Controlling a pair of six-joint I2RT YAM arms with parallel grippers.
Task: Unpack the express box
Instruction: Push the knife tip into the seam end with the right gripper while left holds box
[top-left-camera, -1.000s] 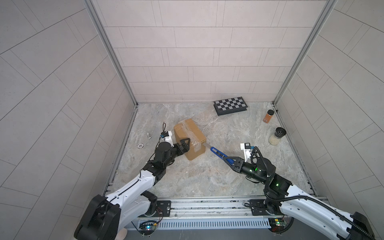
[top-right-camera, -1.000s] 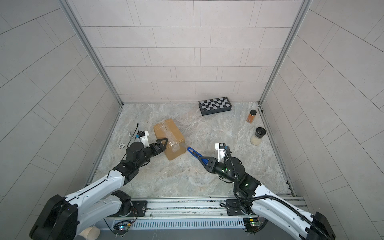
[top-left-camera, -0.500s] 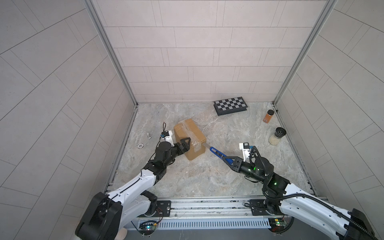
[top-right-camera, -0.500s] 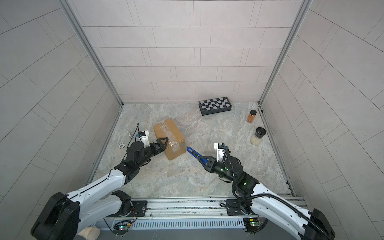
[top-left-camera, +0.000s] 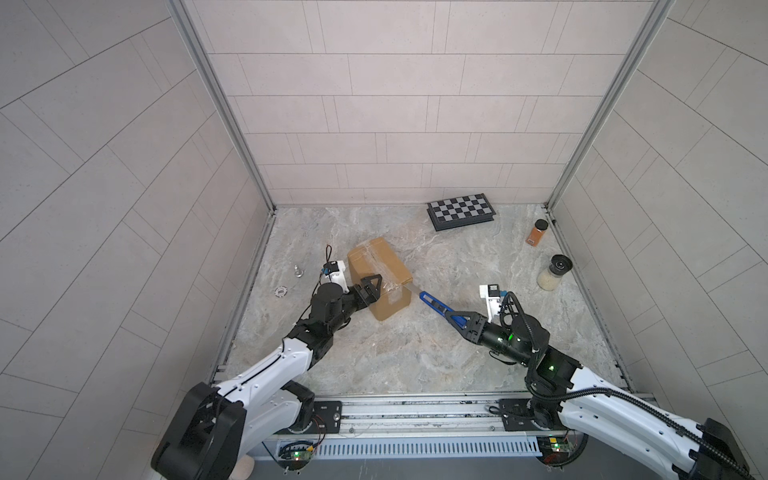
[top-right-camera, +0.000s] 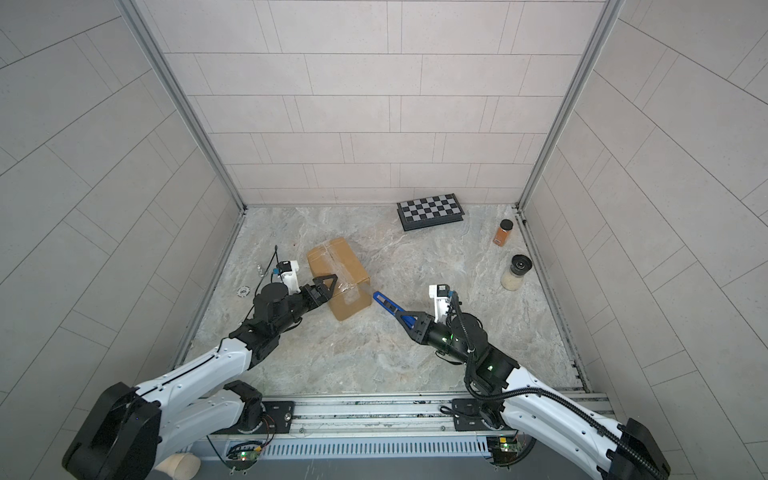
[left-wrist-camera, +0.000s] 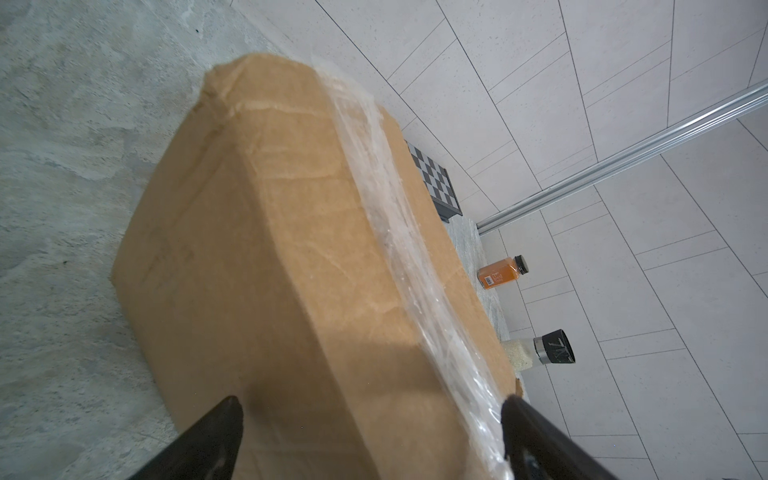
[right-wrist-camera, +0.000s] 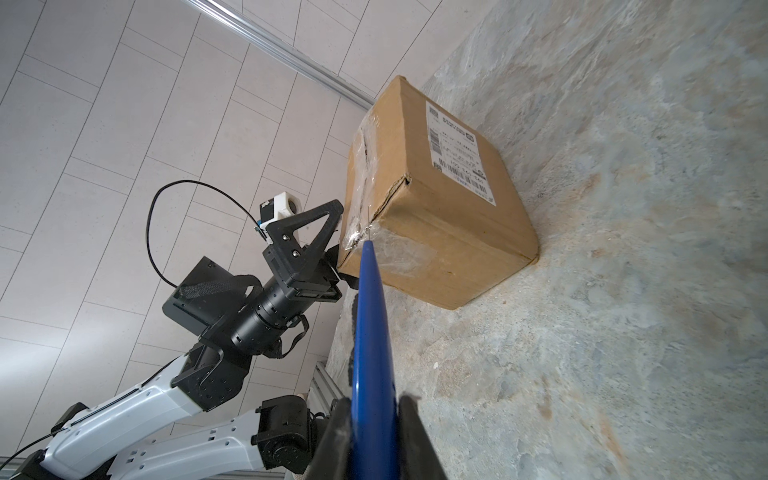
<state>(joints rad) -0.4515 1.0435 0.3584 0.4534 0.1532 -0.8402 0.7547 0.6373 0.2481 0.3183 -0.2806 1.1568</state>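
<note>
The box sits flat and sealed on the marble floor, left of centre: brown cardboard, crinkled clear tape along its top seam, white printed label on one side.

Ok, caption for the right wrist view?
Blue utility knife in right claw, blade at express box's taped seam; left claw straddles the box.

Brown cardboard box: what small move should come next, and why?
Probably slide the blue-handled knife along the clear tape: the right gripper holds it, blade tip at the taped corner of the brown cardboard box; the open left gripper straddles its edge.
</note>
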